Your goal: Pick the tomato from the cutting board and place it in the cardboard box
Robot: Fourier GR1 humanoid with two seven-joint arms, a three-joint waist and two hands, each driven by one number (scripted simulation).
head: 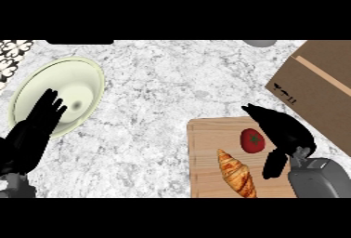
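Tomato (252, 140) first: round, red and glossy with a small green stem mark, it sits on the cutting board (205, 139) just to the left of the right hand (288, 132), in the hollow between that hand's fingers and its thumb. All of this sits on a counter (171, 88) of white stone mottled with grey veining, running wide to the left of the hand, with a strip of black-and-white patterned tile (14, 56) far off at the upper left. The board is pale wood with a straight grain and rounded corners, lying under and to the left of the right hand. Just below the tomato and left of the thumb lies a croissant (237, 173), golden brown and ridged, set at a slant. Up and to the right of the hand stands the cardboard box (322, 79), plain brown with a lighter tape strip and small printed handling marks on its side. Now the right hand itself: black, spread open, fingers reaching up and left above the tomato and the thumb hanging down beside it, nothing held; whether it touches the tomato, I cannot tell. Well away to the left, the left hand (31, 137) rests open, fingers up, over the lower edge of a round, cream-green bowl (79, 69).
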